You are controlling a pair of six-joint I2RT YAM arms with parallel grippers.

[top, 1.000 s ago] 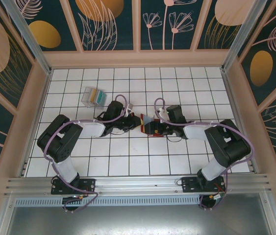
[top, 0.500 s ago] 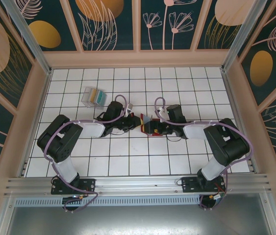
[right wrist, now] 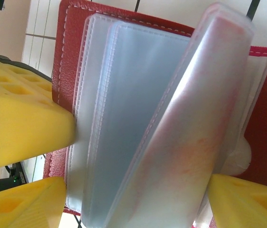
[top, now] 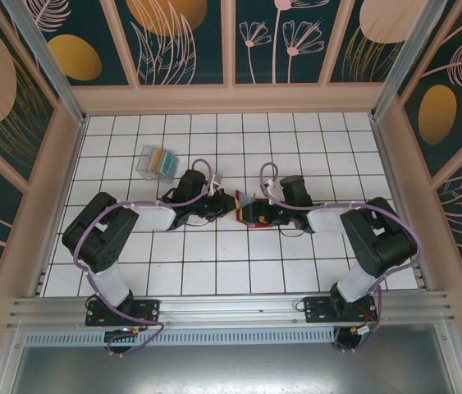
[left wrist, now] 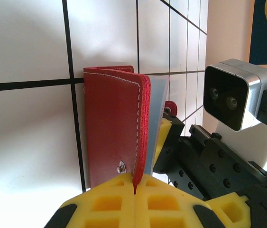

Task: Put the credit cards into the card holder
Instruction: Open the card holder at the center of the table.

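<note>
Currently | case [top: 150,163], well apart from left gripper [left wrist: 134,187]: yellow, teal cards [top: 162,161] inside | wallet [left wrist: 112,128]: open, clamped by left gripper, long axis straight ahead | right gripper [right wrist: 138,204]: fingers straddling sleeves [right wrist: 138,118], grip unclear

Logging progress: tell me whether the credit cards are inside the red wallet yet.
No, the credit cards lie in the clear case, well apart from the card holder.
</note>
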